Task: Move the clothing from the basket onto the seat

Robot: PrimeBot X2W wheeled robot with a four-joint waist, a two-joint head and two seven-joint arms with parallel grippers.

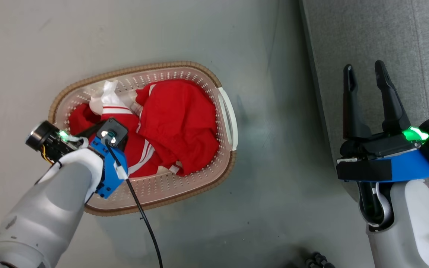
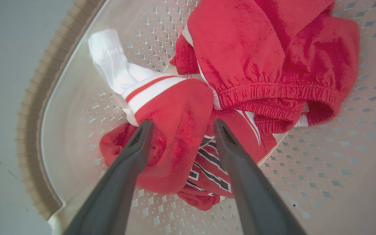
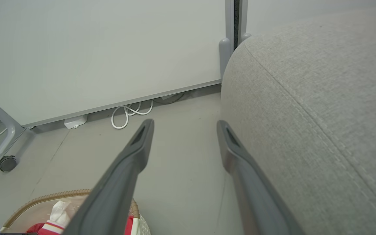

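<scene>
The left gripper [image 2: 183, 125], its dark fingers spread, straddles a rumpled fold of the fleecy red jersey [image 2: 175, 107] in the perforated cream basket [image 2: 77, 98]. A second red piece [image 2: 240, 49] with a gathered hem lies bunched just beyond the fingertips. The right gripper [image 1: 364, 69] hangs open at the rounded edge of the grey woven seat [image 1: 415, 37].

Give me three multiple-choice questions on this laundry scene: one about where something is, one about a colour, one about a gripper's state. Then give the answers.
1. Where does the red clothing lie?
A. on a shelf
B. in the basket
C. on a hanger

2. What colour is the basket's woven-look rim?
A. blue
B. black
C. brown

3. How is the left gripper set?
A. open
B. shut on a sock
C. shut on a handle

Answers:
1. B, the garments are heaped inside the perforated walls.
2. C, the head view shows a brown band round the top.
3. A, the left wrist view shows its fingers apart over the jersey.
</scene>
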